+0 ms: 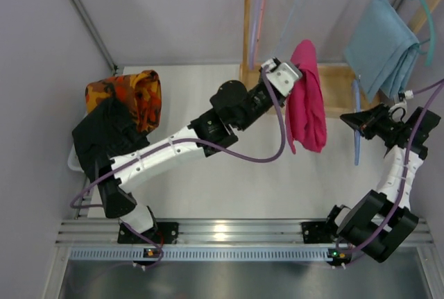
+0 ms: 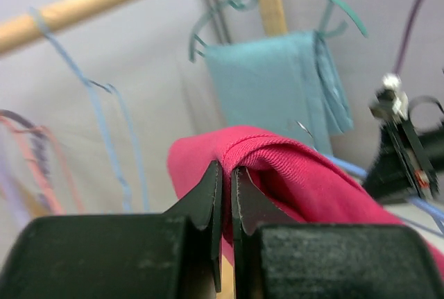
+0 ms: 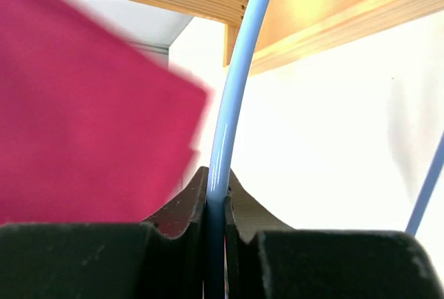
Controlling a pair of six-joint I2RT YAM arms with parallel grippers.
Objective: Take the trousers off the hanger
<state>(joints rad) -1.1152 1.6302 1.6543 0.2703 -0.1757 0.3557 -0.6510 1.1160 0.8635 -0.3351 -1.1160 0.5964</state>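
In front of the wooden rack [image 1: 334, 81], the right gripper [image 3: 216, 174] is pinching the light-blue hanger [image 3: 233, 105]. Closer to the rack, the left gripper [image 2: 227, 171] is clamping the pink trousers [image 2: 316, 182], which are dangling freely in front of the rack. High on the rack, a teal cloth [image 1: 381, 42] is hanging.

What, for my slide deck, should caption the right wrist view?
Right gripper shut on the light blue hanger, pink trousers blurred at left, wooden rack behind.

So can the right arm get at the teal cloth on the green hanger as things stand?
Probably not yet: the right gripper is shut on the light blue hanger and must let go first. The teal cloth hangs close by.
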